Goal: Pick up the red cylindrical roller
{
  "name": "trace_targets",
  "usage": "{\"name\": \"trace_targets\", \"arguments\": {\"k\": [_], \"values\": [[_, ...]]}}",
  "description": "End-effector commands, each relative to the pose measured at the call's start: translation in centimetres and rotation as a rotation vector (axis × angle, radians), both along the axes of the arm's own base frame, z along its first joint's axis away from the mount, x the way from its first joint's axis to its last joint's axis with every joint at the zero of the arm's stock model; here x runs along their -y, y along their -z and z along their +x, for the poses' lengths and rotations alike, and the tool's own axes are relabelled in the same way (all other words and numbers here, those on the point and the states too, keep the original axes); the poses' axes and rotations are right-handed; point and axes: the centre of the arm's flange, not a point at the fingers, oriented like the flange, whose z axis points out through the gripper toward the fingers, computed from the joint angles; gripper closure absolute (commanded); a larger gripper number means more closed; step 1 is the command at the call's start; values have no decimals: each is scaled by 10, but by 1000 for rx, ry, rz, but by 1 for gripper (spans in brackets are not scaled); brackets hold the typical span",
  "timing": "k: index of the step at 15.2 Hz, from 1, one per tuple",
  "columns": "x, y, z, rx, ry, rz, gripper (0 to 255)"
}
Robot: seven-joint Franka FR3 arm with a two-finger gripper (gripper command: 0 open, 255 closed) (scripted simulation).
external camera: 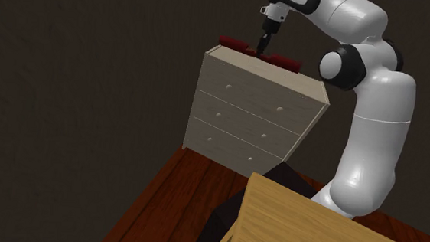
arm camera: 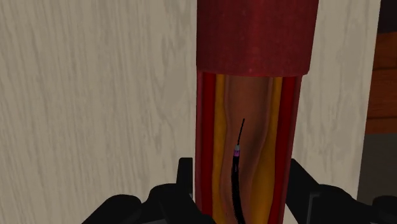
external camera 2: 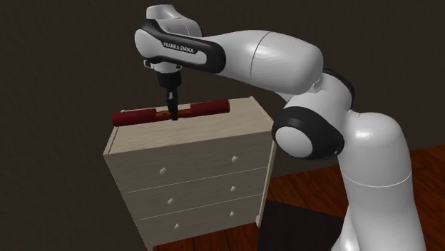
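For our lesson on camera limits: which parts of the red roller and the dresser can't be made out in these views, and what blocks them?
- Shoulder view: the middle of the red roller, hidden behind the end effector.
- Wrist view: both ends of the red roller, cut off by the picture's edges.
- Second exterior view: the bottom of the dresser, partly cut off at the lower edge.

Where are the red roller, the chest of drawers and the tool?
red roller (external camera 2: 207, 108): second exterior view, its thick end section.
chest of drawers (external camera 2: 192, 189): second exterior view, middle drawer front.
tool (external camera: 259, 48): shoulder view, between its fingertips.
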Motion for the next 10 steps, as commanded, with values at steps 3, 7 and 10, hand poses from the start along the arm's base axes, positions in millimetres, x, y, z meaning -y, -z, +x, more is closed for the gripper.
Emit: {"name": "trace_targets", "arguments": {"k": [3,7,10], "values": [[0,-22,1,0,0,0,255],[0,-43,1,0,0,0,255],[0,-49,1,0,0,0,255]]}}
